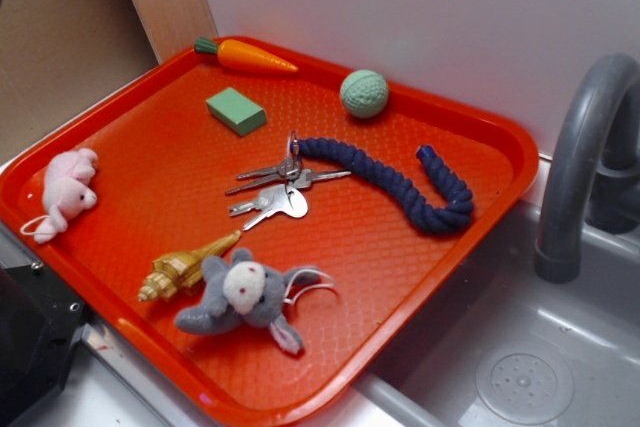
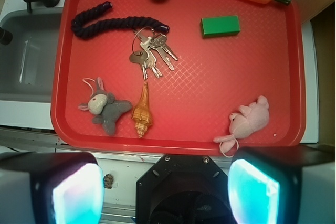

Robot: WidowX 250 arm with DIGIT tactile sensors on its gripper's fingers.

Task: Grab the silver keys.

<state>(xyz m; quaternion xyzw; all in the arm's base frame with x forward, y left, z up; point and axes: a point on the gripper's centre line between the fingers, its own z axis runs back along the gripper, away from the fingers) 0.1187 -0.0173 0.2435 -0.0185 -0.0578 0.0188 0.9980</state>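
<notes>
The silver keys (image 1: 275, 192) lie flat on a ring near the middle of the red tray (image 1: 150, 157), fanned out, one with a broad rounded head. In the wrist view the silver keys (image 2: 151, 53) sit in the upper middle of the tray (image 2: 220, 87), just below the end of the rope. My gripper (image 2: 165, 192) hangs high above the tray's near edge, well short of the keys. It is open: its fingers (image 2: 79, 195) stand wide apart with nothing between them.
Touching the keys' ring is a dark blue rope (image 1: 400, 182). A golden shell (image 1: 190, 267) and a grey plush (image 1: 245, 297) lie close by. Also on the tray: pink plush (image 1: 65, 192), green block (image 1: 236, 110), green ball (image 1: 364, 93), carrot (image 1: 245, 55). Sink (image 1: 520, 367) and faucet (image 1: 580, 167) stand at right.
</notes>
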